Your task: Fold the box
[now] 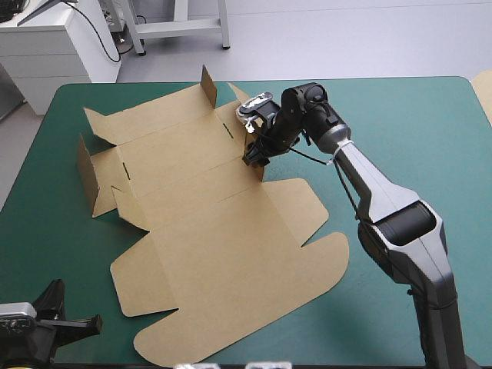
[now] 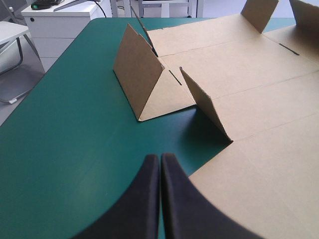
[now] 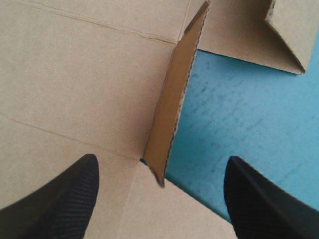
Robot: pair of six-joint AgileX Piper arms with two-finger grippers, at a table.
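Note:
The brown box [image 1: 207, 223] lies as a cut sheet on the teal-green cover, mostly flat, with a few side flaps standing up at its left and far edges. My right gripper [image 1: 255, 157] hangs over the sheet's right side, open, its fingers [image 3: 60, 199] astride a small upright flap [image 3: 172, 104] that stands on edge between them. My left gripper [image 1: 58, 311] is shut and empty at the table's near left corner, short of the sheet. From the left wrist view [image 2: 160, 164] a raised flap [image 2: 142, 82] and a second one [image 2: 207, 102] stand ahead of the gripper.
The teal-green cover [image 1: 415, 146] is bare to the right of the sheet and along the left edge [image 1: 38, 223]. White furniture stands beyond the table's far left corner.

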